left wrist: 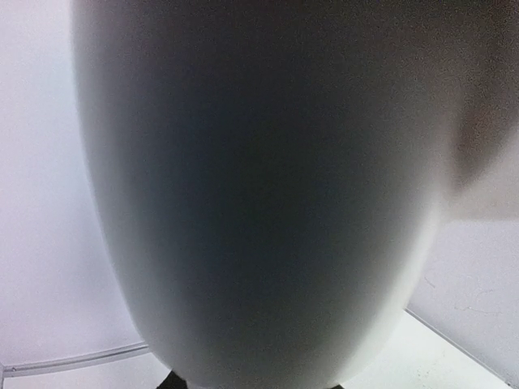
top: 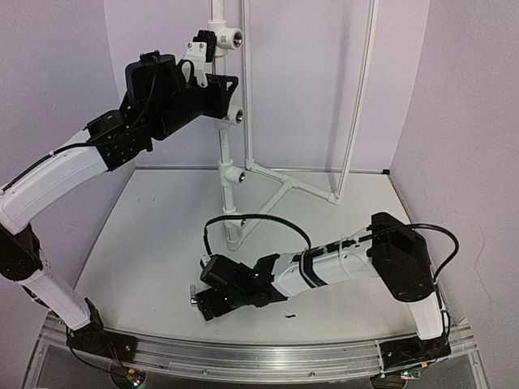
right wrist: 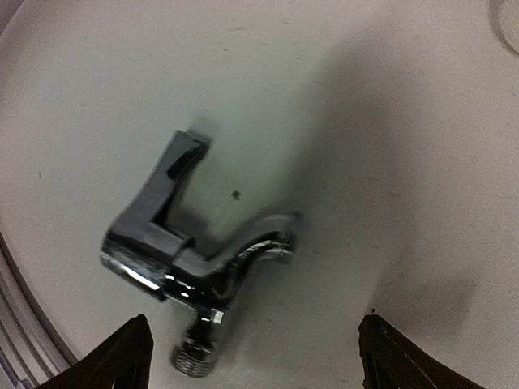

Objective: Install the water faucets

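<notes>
Right claw (right wrist: pixel 255 356) wide above faucet (right wrist: pixel 186 259) (wrist view)

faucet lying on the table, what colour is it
The faucet is shiny chrome silver; the right wrist view shows it best.

We see the faucet (right wrist: pixel 190 267) in shiny chrome with dark reflections. The worktop (right wrist: pixel 365 121) is off-white, flecked with a few dark specks. The right gripper (right wrist: pixel 253 344) has black fingertips (right wrist: pixel 130 356). The pipe frame (top: pixel 223 154) is white with dark round openings, the walls (top: pixel 462 121) pale lilac, the rail (top: pixel 268 356) along the near edge silver, the cable (top: pixel 259 216) black.
</notes>
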Tool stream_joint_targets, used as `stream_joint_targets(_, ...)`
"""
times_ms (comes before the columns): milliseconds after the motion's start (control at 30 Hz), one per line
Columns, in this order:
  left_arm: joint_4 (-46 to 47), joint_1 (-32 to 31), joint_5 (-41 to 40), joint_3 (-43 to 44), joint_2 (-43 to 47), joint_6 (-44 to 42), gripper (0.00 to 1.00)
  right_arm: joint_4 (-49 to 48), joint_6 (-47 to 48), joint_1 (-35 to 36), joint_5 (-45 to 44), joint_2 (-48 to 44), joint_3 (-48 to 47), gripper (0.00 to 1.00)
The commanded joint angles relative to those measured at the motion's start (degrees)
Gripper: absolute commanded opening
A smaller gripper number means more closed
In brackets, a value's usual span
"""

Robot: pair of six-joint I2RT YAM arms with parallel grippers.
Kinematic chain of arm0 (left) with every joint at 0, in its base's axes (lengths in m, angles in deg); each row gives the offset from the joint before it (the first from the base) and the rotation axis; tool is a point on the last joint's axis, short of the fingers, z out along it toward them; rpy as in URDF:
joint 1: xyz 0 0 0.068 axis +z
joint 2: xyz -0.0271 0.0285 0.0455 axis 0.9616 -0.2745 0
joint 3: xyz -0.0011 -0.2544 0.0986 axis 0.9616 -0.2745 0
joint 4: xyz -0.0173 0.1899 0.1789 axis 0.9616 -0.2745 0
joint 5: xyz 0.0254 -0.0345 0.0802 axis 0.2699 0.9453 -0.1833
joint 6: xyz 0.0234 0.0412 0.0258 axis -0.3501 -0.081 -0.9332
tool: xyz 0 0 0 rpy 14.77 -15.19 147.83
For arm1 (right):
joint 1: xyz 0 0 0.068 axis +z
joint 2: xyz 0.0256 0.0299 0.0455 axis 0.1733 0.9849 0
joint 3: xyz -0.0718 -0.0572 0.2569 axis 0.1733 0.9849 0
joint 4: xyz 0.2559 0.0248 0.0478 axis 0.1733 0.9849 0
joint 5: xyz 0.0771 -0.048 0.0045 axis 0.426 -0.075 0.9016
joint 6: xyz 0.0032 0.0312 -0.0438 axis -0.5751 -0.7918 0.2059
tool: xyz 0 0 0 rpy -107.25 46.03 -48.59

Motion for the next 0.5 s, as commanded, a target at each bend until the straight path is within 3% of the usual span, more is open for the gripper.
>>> stream_joint_targets(0, -19.0, -1.1, 2.3, -3.9, -2.5, 10.5, 0.0, 1.0, -4.1, 1.6, -7.4, 4.0, -7.8, 0.85)
stream_joint_targets(200, -20.2, -1.1, 3.4, -2.4, -1.8, 11.6, 0.0, 6.1, -4.8, 4.7, -12.7, 6.0, -9.4, 0.72)
stream_joint_targets(300, -21.1, -1.1, 3.9, -1.3, -1.6, 11.7, 0.0, 10.5, -2.7, 5.7, -14.7, 7.6, -12.2, 0.57)
stream_joint_targets(467, -22.2, -1.1, 5.7, -0.9, -0.8, 11.3, 0.0, 13.6, 2.5, 7.9, -14.4, 9.8, -15.4, 0.54)
